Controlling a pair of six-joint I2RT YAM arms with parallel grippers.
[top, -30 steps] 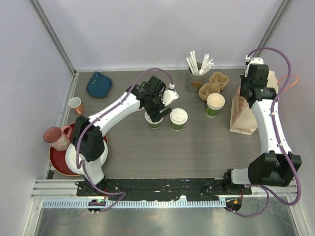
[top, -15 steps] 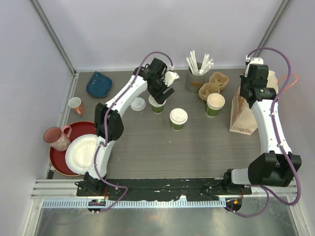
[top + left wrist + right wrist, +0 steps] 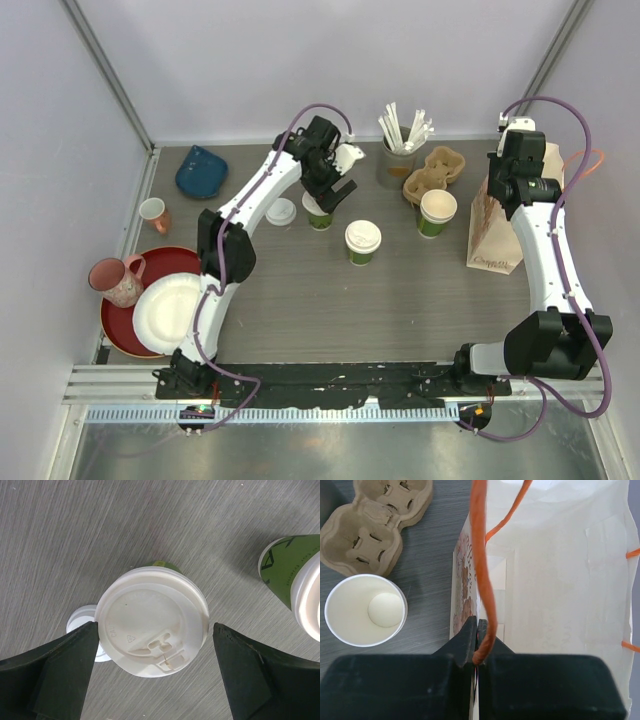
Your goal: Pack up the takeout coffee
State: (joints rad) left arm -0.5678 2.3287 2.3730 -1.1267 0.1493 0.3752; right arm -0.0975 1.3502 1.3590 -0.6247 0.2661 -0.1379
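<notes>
Three cups: two lidded, one lidless, all on the table (image 3: 420,300), none yet in the carrier or the bag.
Near cup (image 3: 362,241): lidded, standing alone mid-table, well apart from both grippers.
Open cup (image 3: 437,212): no lid, just beside the carrier (image 3: 433,173); the right wrist view shows it empty but for a pale disc at the bottom.
Left gripper (image 3: 155,645): fingers spread wide, one each side of the far cup (image 3: 152,620), which has its lid on; neither finger seems to touch it.
Spare lid (image 3: 281,211): on the table just left of the far cup.
Right gripper (image 3: 477,642): clenched on the bag's (image 3: 560,580) paper rim, holding the mouth up.
Step in hand: lidding, probably; the far cup looks capped and released.
Next move: likely lift clear, fetch the spare lid and bring it to the open cup; it must sit level on the rim before pressing.
</notes>
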